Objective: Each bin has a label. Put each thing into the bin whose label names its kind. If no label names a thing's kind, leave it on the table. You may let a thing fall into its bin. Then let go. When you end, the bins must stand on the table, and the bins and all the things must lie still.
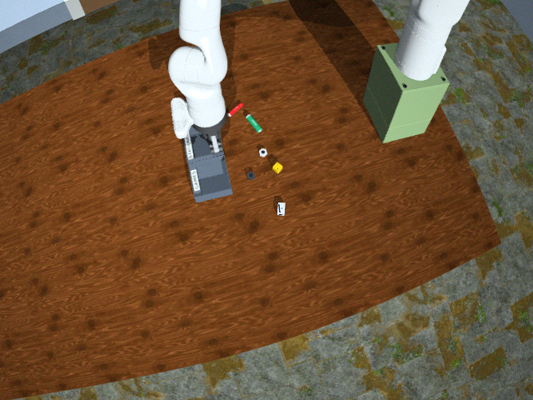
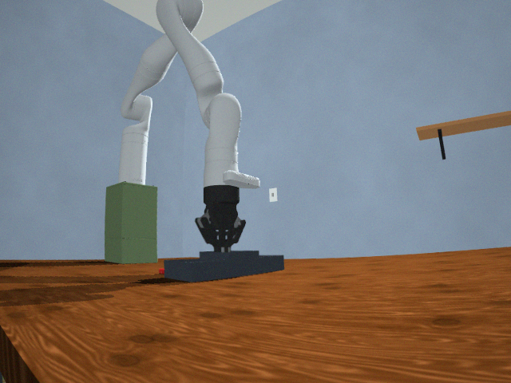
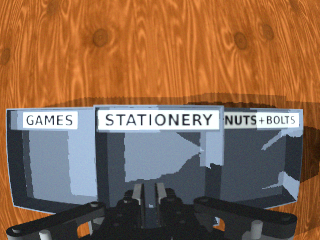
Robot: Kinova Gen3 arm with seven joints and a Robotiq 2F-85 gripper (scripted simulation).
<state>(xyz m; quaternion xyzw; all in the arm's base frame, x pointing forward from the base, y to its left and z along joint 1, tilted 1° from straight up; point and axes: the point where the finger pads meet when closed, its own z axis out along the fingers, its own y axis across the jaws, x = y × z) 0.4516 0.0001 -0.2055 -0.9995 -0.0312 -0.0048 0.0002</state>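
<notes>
Your gripper (image 3: 150, 195) points straight down with its fingers drawn nearly together, and nothing is held between them. It sits low over the middle compartment of a dark grey three-part bin (image 1: 211, 189), the fingertips at about rim height in the exterior view. In the wrist view the three labels read GAMES (image 3: 50, 120), STATIONERY (image 3: 160, 120) and NUTS+BOLTS (image 3: 262, 120); your fingers hang over the STATIONERY section. What lies inside the compartments cannot be made out.

From above, the loose things lie on the wooden table (image 1: 129, 258) to the bin's right side. At about 1 o'clock from the bin, just beside your wrist, is a red marker (image 1: 235, 109). A green marker (image 1: 254, 122) lies close to it, slightly farther out. At 3 o'clock you have a white hex nut (image 1: 262, 151), a dark round piece (image 1: 250, 174) nearest the bin, and a yellow die (image 1: 277, 167). At about 4 o'clock, well apart from the rest, lies a small white tile (image 1: 281, 208), perhaps a domino.

Your arm rises from a green pedestal (image 1: 389, 112) at the table's 2 o'clock edge.
</notes>
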